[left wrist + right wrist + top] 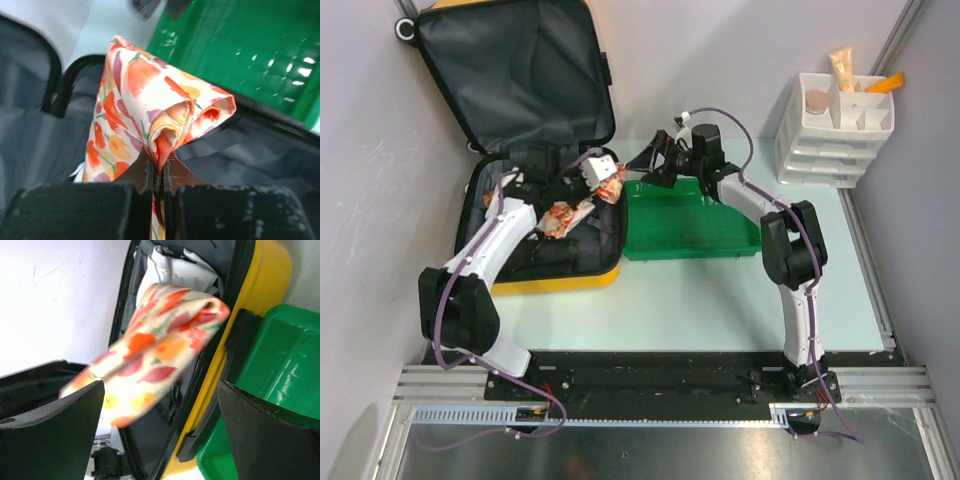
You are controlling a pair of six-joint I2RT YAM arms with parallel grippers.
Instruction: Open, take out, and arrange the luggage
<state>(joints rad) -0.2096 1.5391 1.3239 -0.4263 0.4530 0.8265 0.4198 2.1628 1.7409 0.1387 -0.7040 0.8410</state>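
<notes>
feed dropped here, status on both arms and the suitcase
Left end effector shut on orange floral cloth, above open yellow hard-shell suitcase. Right end effector open by green plastic tray.

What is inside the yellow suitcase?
The suitcase shows dark grey lining, a white bundle, and a flowery cloth pinched by the left hand. The left arm and the cloth hide whatever lies underneath.

One luggage [510,70]; one tray [690,225]; one organizer [825,150]; two cloths [561,216].
</notes>
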